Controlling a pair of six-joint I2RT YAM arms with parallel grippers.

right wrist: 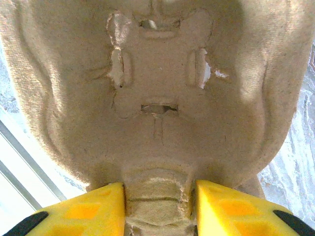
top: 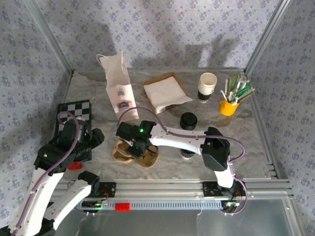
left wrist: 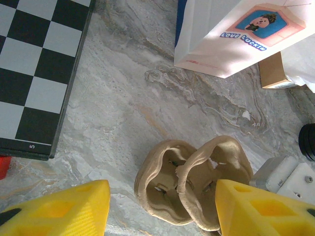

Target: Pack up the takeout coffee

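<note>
Tray [right wrist: 157,98] ridge within right tool [right wrist: 158,191] — snug.

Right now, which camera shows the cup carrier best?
Left wrist: the cup carrier shows in part, one well visible, overlapping another carrier. Top external has the right hand covering part of it; right wrist sees one well close up, its edge between the fingers.

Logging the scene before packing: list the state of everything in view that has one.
Paper bag: standing upright.
Cup carrier: held above the table, wells empty, gripped at its middle ridge.
Right gripper: shut on the cup carrier.
Left gripper: open, empty.
Stack of cups: upright, lidless.
Yellow cup: upright, holding straws.
</note>
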